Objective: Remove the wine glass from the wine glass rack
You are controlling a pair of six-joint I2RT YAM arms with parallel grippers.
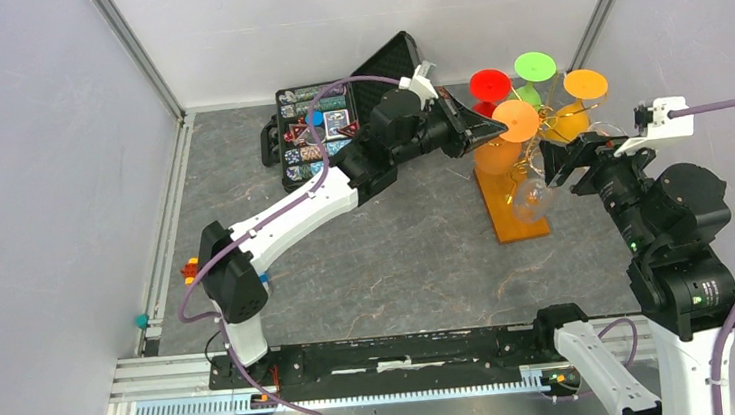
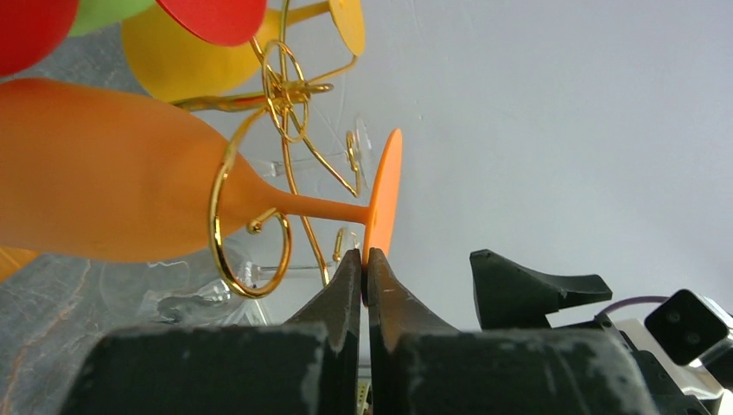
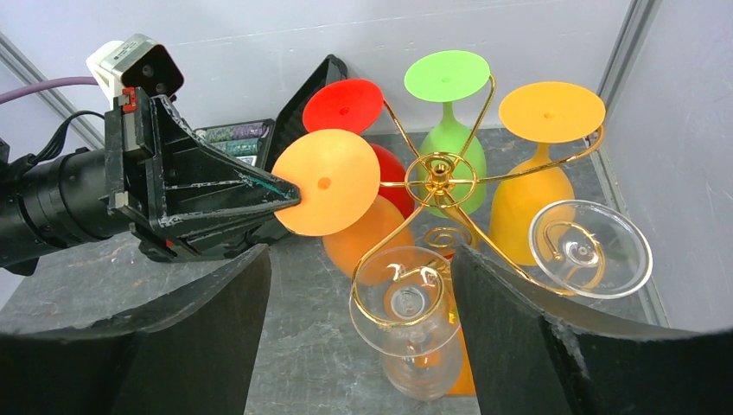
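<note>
The gold wire wine glass rack (image 1: 501, 218) stands on its orange-brown base right of centre, and it also shows in the right wrist view (image 3: 438, 177) and the left wrist view (image 2: 285, 86). Several glasses hang on it upside down. My left gripper (image 1: 500, 132) is shut on the rim of the orange wine glass's foot (image 2: 383, 194). The glass's stem still lies in a gold scroll arm (image 2: 226, 216). My right gripper (image 3: 359, 255) is open, with a hanging clear glass (image 3: 406, 307) below and between its fingers, untouched.
Red (image 3: 344, 105), green (image 3: 447, 76) and yellow-orange (image 3: 551, 112) glasses and a second clear glass (image 3: 590, 249) hang on the rack. An open black foam-lined case (image 1: 321, 126) stands at the back left. Walls close in on the left, back and right.
</note>
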